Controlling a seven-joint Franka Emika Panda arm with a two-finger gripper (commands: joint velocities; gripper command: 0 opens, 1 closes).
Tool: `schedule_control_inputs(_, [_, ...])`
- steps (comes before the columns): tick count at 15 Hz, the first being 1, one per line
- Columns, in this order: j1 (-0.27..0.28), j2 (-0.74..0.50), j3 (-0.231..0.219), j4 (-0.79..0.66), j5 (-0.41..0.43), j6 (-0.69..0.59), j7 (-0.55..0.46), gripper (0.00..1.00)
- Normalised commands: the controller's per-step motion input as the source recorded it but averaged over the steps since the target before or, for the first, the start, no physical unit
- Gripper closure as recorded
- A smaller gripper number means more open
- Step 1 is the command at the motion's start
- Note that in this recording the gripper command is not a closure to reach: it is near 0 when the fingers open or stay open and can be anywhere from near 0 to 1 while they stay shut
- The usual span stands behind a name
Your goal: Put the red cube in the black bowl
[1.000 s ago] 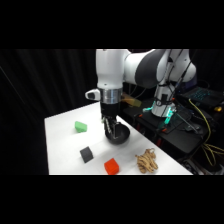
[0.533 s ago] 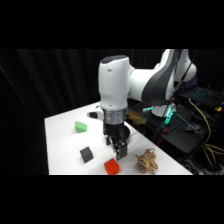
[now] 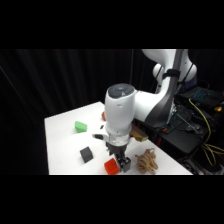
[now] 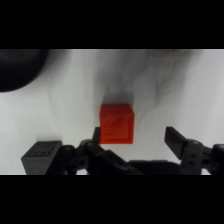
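The red cube (image 4: 117, 123) lies on the white table, and in the side view the red cube (image 3: 111, 166) is near the table's front edge. My gripper (image 4: 136, 137) is open just above it. The cube sits between the fingers, closer to the left finger (image 4: 97, 135) than to the right one. In the side view the gripper (image 3: 121, 163) hangs low, right beside the cube. The black bowl (image 4: 20, 70) shows only as a dark round edge at the wrist view's upper left. The arm hides it in the side view.
A dark grey block (image 3: 86, 154) lies left of the cube, also seen as the dark grey block (image 4: 42, 155) beside the left finger. A green block (image 3: 80, 126) sits farther back. A tan knotted object (image 3: 146, 161) lies to the right. Cables and equipment crowd the right side.
The arm has swung toward the table's front edge and come down, bringing the gripper from near the table's middle to just over the red cube.
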Motion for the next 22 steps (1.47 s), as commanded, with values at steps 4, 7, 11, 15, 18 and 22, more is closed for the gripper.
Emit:
schedule_control_inputs(4, [0.135,0.18,-0.162,0.18,-0.112,0.16,0.15,0.0])
schedule_control_inputs(7, [0.09,0.14,-0.131,0.15,-0.057,0.16,0.11,0.0])
schedule_control_inputs(11, [0.009,0.12,-0.041,0.1,0.06,0.18,0.03,0.0])
schedule_control_inputs(15, [-0.063,0.09,0.054,0.08,0.165,0.16,-0.07,0.0])
schedule_control_inputs(18, [-0.073,0.09,0.07,0.09,0.165,0.15,-0.09,1.0])
schedule_control_inputs(22, [-0.096,0.08,0.084,0.11,0.174,0.09,-0.13,1.0])
